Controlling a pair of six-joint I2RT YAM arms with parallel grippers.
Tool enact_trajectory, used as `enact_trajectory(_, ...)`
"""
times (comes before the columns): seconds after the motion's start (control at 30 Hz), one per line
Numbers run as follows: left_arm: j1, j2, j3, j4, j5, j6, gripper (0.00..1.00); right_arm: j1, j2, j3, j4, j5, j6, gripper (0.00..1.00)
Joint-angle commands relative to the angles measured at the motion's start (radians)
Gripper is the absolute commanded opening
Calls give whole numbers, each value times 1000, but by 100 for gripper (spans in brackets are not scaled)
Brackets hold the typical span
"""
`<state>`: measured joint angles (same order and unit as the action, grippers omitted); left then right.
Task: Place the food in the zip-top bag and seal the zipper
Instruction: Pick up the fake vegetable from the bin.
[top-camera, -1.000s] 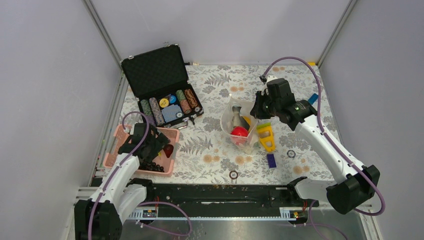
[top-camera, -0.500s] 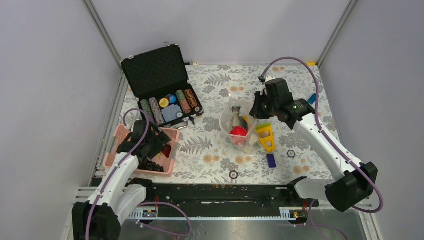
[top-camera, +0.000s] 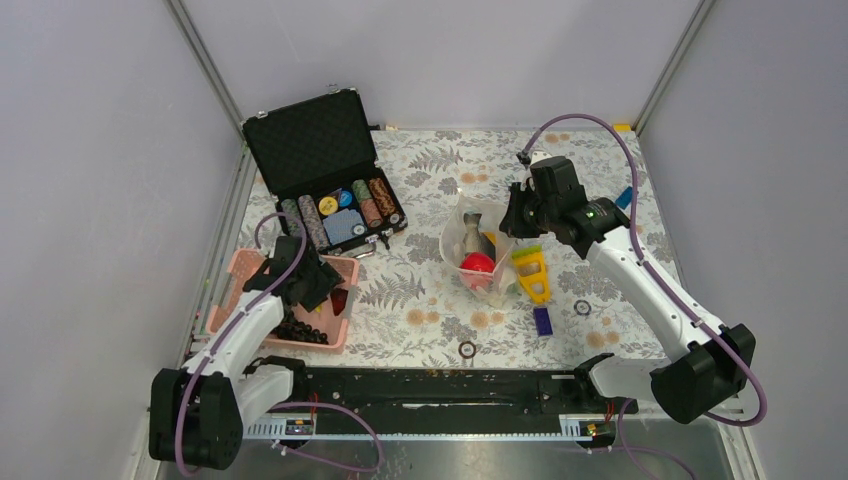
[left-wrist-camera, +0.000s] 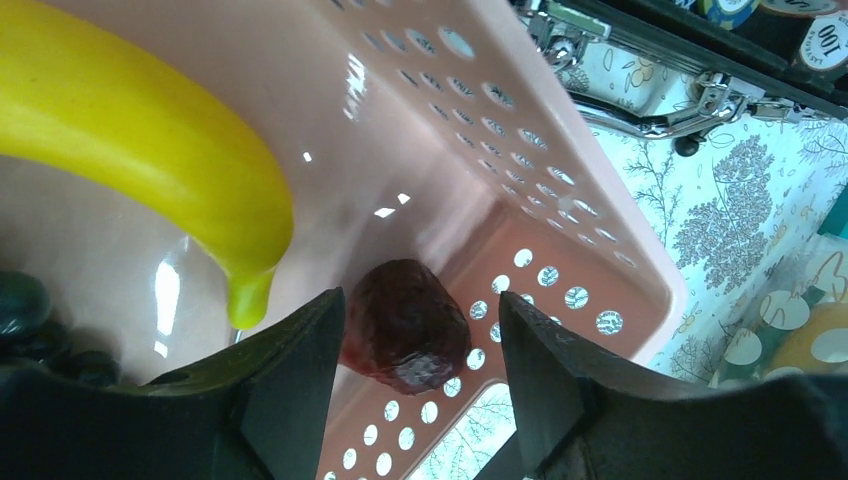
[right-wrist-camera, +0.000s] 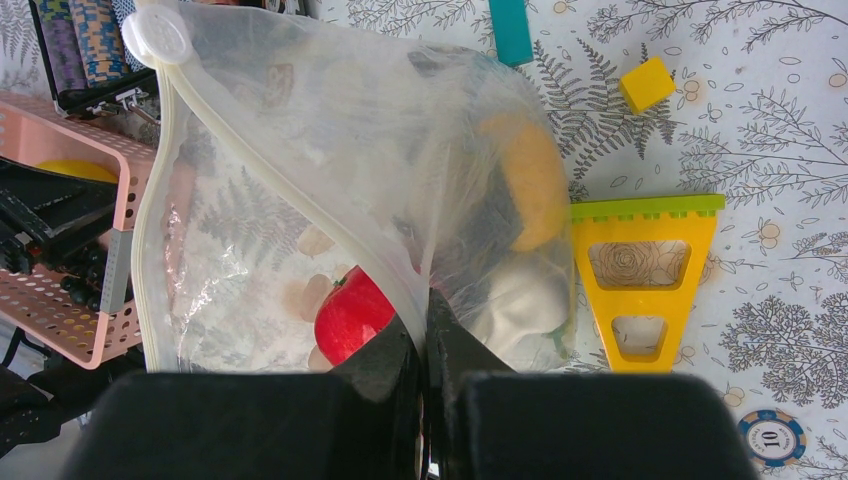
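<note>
Handling target: dark red fruit (left-wrist-camera: 400, 335), lying in the corner of the pink basket (left-wrist-camera: 600, 230) at the bench's left edge.
Left pincer (left-wrist-camera: 420, 300): jaws apart, one on each side of the fruit; a gap shows on one side, so nothing is gripped yet.
Fruit properties: judged light, rigid and slightly bumpy; likely to roll or squirt out if pinched off-centre.
Grasp point: across the widest part, fingers low toward the basket floor.
Nearby food: banana (left-wrist-camera: 130, 130) just beside the fruit; grape bunch (top-camera: 300, 332) at the basket's near end.
Right pincer (right-wrist-camera: 425, 335): closed on the zipper (right-wrist-camera: 250, 150), holding the mouth up.
Zip-top bag (right-wrist-camera: 400, 120): at mid-bench; thin, floppy and slick, and judged to sag if released.
Bag contents: red fruit (right-wrist-camera: 350, 310), orange (right-wrist-camera: 535, 180), white mushroom (right-wrist-camera: 520, 300), fish (top-camera: 473, 235).
Seal handling: pinch the strip itself, not the film, which would stretch and slip.
Hazard: yellow triangular piece (right-wrist-camera: 640, 290) touches the bag's side.
</note>
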<state>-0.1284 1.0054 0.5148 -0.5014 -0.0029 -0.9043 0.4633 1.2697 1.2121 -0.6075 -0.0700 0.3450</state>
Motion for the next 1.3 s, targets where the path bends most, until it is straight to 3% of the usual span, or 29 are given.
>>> enact_trajectory(0.0, -4, 28, -15, 99, 54, 16, 58, -11, 3, 10, 12, 9, -9, 4)
enact_trajectory(0.37, -29, 92, -21, 81, 92, 46, 53, -11, -4, 7, 14, 12, -7, 4)
enact_trajectory(0.53, -29, 73, -10, 65, 115, 50, 32, -11, -1, 7, 13, 10, -5, 4)
enact_trajectory(0.63, -30, 26, 16, 23, 94, 49, 24, -12, -6, 7, 13, 9, -3, 4)
enact_trajectory(0.9, -30, -250, 103, -69, -91, -19, 16, -12, -18, 4, 14, 0, 0, 4)
enact_trajectory(1.03, -35, -366, 149, 32, -81, -26, 15, -12, -27, -3, 25, -1, 2, 4)
enact_trajectory(1.17, -64, -348, 183, 316, 165, -20, 16, -12, -30, -6, 34, -27, 9, 4)
enact_trajectory(1.27, -186, -255, 243, 457, 262, 21, 16, -12, -30, -12, 47, -27, 11, 4)
